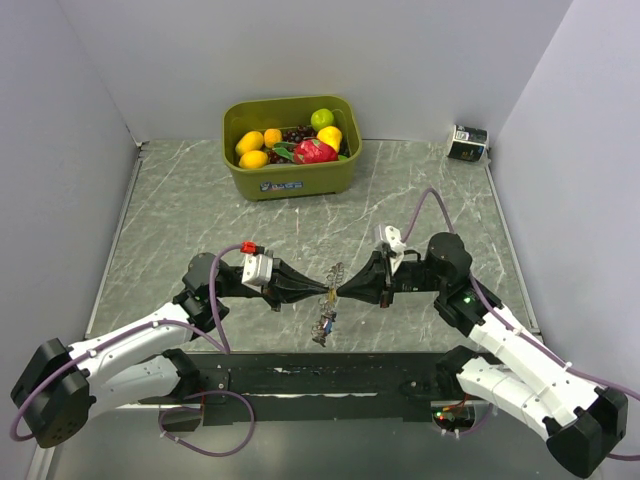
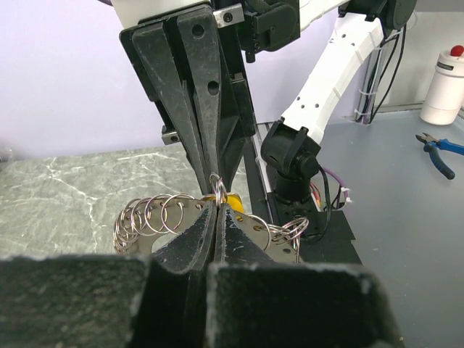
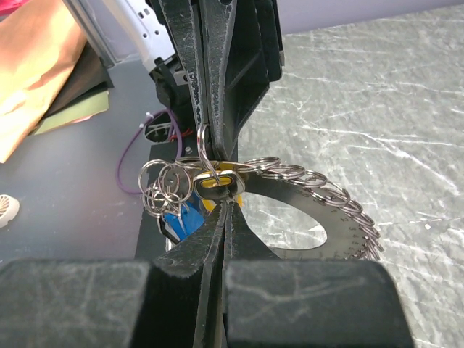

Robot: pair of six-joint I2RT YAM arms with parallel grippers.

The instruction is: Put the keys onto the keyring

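My two grippers meet tip to tip above the middle of the table. The keyring (image 1: pixel 337 272) is a flat metal crescent (image 3: pixel 330 232) edged with several split rings (image 2: pixel 148 215). My left gripper (image 2: pixel 216 208) (image 1: pixel 322 290) is shut on one upright split ring (image 3: pixel 202 148) at the crescent's inner end. My right gripper (image 3: pixel 226 204) (image 1: pixel 346 290) is shut, and a yellow-headed key (image 3: pixel 217 185) sits right at its fingertips, threaded by that ring. A blue key (image 3: pixel 183 220) hangs just below, with more keys (image 1: pixel 323 328) dangling under the grippers.
A green tub of fruit (image 1: pixel 290 170) stands at the back centre and a small dark box (image 1: pixel 467 143) at the back right. A black mat (image 1: pixel 320 375) lies along the near edge. Off the table are a white bottle (image 2: pixel 446 87) and blue pliers (image 2: pixel 438 152).
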